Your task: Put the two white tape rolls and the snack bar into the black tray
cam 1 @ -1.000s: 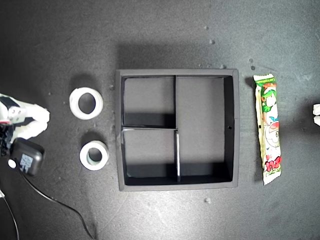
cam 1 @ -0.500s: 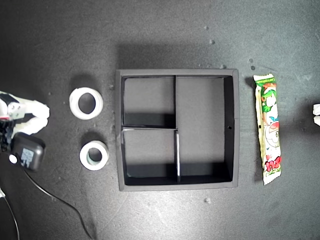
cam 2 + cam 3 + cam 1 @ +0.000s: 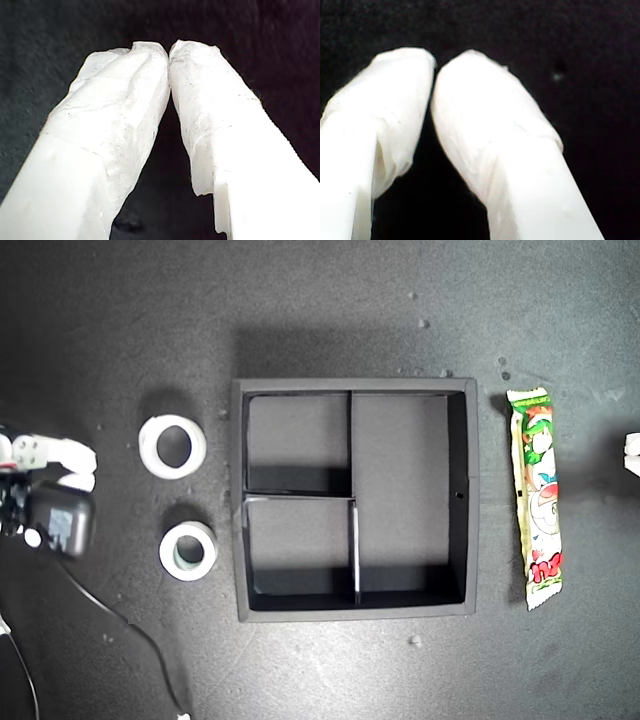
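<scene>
The black tray (image 3: 238,502) lies in the middle of the dark mat with all three compartments empty. Two white tape rolls lie flat at its side toward the exterior view's left: the wider one (image 3: 148,447) and, nearer the camera, the one with a greyish core (image 3: 168,553). The snack bar (image 3: 536,498) lies lengthwise beside the tray's opposite wall. My first gripper (image 3: 169,50) and my second gripper (image 3: 434,70) are each shut, tips touching, over bare mat with nothing held. The wrist views do not show which arm is which.
One arm (image 3: 45,454) with white fingers and a black camera module (image 3: 62,524) reaches in from the exterior view's left edge, short of the tape rolls. A cable (image 3: 120,625) trails from it. A bit of the other arm (image 3: 632,452) shows at the exterior view's right edge.
The arm at the exterior view's left has shifted: its white fingers and black camera module moved toward the picture's top and slightly toward the tape rolls. Rolls, tray and snack bar have not moved.
</scene>
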